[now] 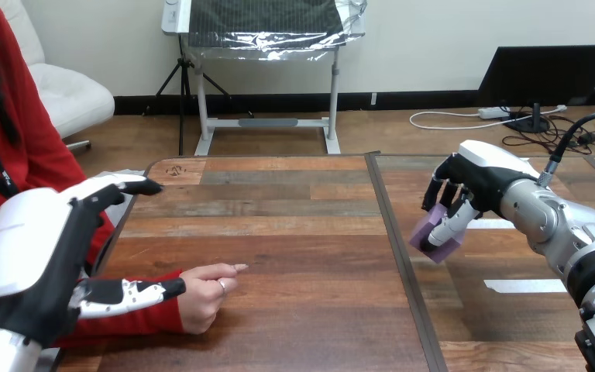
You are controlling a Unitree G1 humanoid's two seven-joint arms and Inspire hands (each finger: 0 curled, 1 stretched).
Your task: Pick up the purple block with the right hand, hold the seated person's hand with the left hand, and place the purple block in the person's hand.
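right hand [455, 203] curled round purple block [432, 235]. left hand [27, 248] open, thumb beside person's hand [205, 296], a fist: block could roll off.

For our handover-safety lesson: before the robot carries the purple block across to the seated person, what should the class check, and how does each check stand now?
1. Right hand grips the purple block: ok, fingers curled round it.
2. Left hand holds the person's hand: not ok, its fingers are straight, not curled round it.
3. Person's hand open to receive: not ok, loosely curled, resting on the wooden table.
4. Path between block and person's hand free: ok, bare table between.
5. Left thumb touching the red sleeve: cannot tell.
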